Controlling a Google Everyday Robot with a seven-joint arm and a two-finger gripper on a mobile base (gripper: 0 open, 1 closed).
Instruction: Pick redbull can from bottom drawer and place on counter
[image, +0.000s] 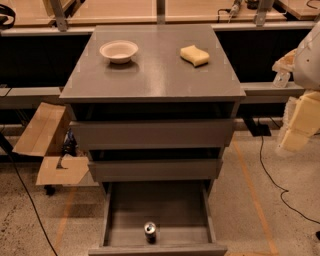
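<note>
The redbull can stands upright in the open bottom drawer, near the middle of its front edge, with its shiny silver top facing up. The counter is the grey top of the cabinet above the drawers. My gripper is at the right edge of the view, beside the cabinet and higher than the counter. It is far above and to the right of the can and holds nothing that shows.
A white bowl sits on the counter at the back left and a yellow sponge at the back right. The two upper drawers are slightly open. Cardboard flaps lie left of the cabinet and cables run on the floor at right.
</note>
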